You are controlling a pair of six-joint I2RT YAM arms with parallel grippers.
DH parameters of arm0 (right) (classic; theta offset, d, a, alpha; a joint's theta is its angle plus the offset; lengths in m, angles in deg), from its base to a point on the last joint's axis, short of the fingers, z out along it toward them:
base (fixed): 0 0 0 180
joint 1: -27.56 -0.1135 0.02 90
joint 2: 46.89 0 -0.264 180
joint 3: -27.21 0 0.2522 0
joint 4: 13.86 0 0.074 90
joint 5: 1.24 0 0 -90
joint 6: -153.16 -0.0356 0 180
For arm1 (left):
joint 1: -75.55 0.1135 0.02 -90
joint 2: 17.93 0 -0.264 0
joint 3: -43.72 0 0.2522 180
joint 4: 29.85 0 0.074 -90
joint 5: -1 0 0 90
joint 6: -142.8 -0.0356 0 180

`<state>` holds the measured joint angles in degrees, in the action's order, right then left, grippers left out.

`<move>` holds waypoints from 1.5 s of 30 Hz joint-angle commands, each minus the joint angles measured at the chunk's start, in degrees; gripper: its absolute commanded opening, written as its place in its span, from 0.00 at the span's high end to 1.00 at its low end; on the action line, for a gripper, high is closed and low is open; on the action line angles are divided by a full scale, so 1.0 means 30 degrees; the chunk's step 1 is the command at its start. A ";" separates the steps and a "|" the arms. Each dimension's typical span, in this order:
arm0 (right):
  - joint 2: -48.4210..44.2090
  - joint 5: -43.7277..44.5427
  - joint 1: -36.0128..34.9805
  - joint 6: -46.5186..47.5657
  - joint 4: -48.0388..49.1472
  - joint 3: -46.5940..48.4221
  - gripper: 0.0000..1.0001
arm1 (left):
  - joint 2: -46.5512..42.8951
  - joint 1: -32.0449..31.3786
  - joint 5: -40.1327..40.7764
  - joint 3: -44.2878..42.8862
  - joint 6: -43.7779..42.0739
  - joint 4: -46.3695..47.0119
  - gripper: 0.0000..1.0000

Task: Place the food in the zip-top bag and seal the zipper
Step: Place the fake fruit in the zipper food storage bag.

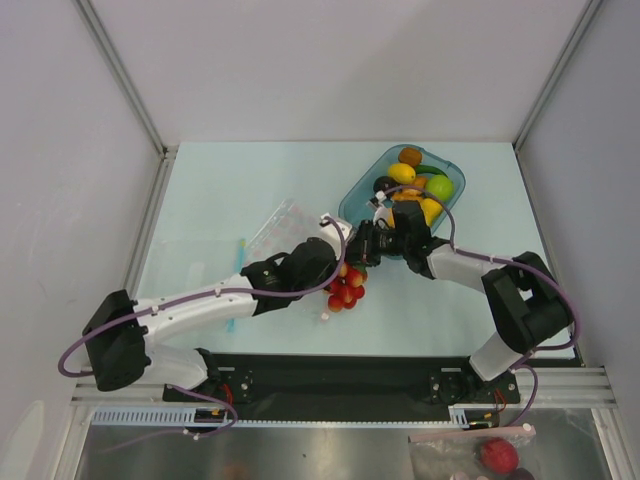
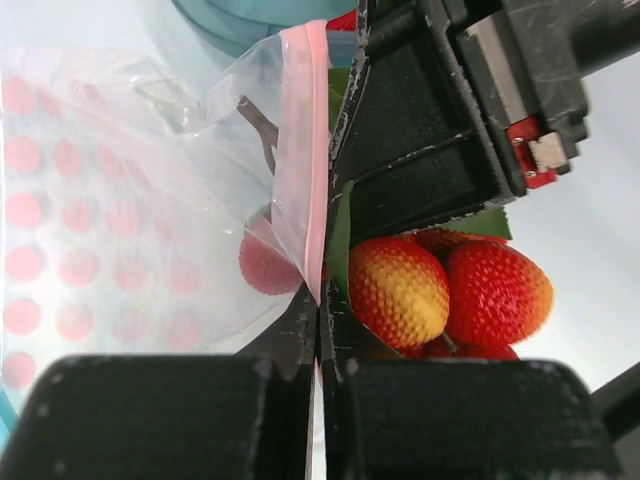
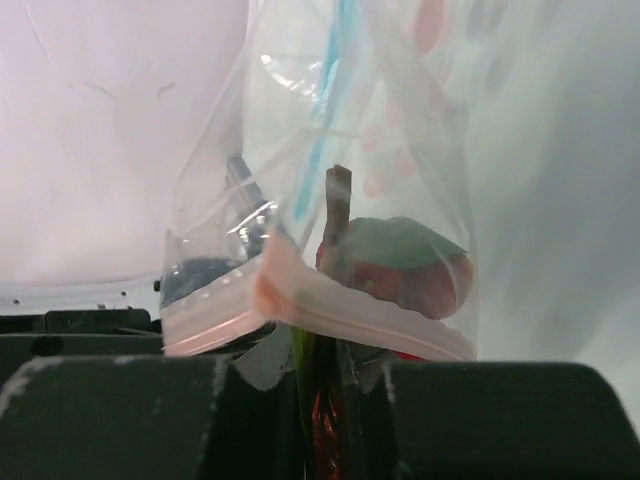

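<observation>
Left wrist, left claw [image 2: 318, 325] pinching zipper [image 2: 301, 150], berry cluster [image 2: 445, 290] beside

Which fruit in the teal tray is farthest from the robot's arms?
The orange-brown fruit at the far end of the teal tray, just beyond the yellow lemon.

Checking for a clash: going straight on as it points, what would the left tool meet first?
Probably the zip-top bag whose zipper it pinches, then the right tool holding strawberries; depth is unclear.

Bag [image 1: 275, 225] left of tray [image 1: 352, 198] (berries [image 1: 345, 288] nearer)
</observation>
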<state>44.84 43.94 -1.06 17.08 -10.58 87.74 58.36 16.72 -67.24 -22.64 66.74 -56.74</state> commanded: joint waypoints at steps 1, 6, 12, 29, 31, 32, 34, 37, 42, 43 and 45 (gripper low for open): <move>-0.0134 0.0379 0.0369 -0.2152 0.1904 -0.0700 1.00 | -0.0821 -0.0341 -0.1101 -0.0220 -0.0396 0.1211 1.00; 0.0158 -0.0237 0.0751 -0.3681 0.2010 -0.0678 1.00 | -0.0383 -0.0986 -0.0107 -0.0512 -0.0894 0.1037 1.00; -0.0279 0.1343 0.0898 -0.3536 0.1121 -0.0880 1.00 | 0.0058 -0.1396 0.0130 -0.0485 -0.0777 0.1736 1.00; -0.5435 0.9954 0.0577 -0.2481 -0.0845 -0.2609 0.97 | 0.1171 -0.2041 -0.3267 -0.1598 -0.0515 0.1680 1.00; -0.6049 1.1501 0.0079 -0.2102 -0.1516 -0.2580 0.97 | 0.1026 -0.2041 -0.3647 -0.1802 -0.0193 0.1301 1.00; -0.6198 1.1772 -0.0009 -0.2099 -0.1519 -0.2580 0.98 | 0.0967 -0.2041 -0.3823 -0.1832 -0.0046 0.1125 1.00; -0.6462 1.2329 -0.0244 -0.1719 -0.1869 -0.2522 0.98 | 0.0762 -0.2041 -0.4146 -0.1891 0.0335 0.0831 1.00; -0.6726 1.3936 -0.0594 -0.1427 -0.2133 -0.2551 0.98 | 0.0673 -0.1925 -0.4236 -0.2183 0.0745 0.0247 1.00; -0.6785 1.6050 -0.1153 -0.1073 -0.3159 -0.2287 0.98 | 0.0411 -0.1223 -0.5021 -0.2244 0.1360 -0.0400 1.00; -0.6756 1.6168 -0.1182 -0.1132 -0.3218 -0.2287 0.98 | 0.0351 -0.0902 -0.5229 -0.2184 0.1448 -0.0400 1.00; -0.6756 1.6402 -0.1153 -0.1161 -0.3509 -0.2229 0.97 | 0.0001 -0.0607 -0.5494 -0.1893 0.1712 -0.0401 1.00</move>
<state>25.73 86.06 -4.73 12.97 -21.57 79.26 61.66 13.86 -79.20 -27.38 68.99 -57.11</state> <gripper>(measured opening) 0.152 0.010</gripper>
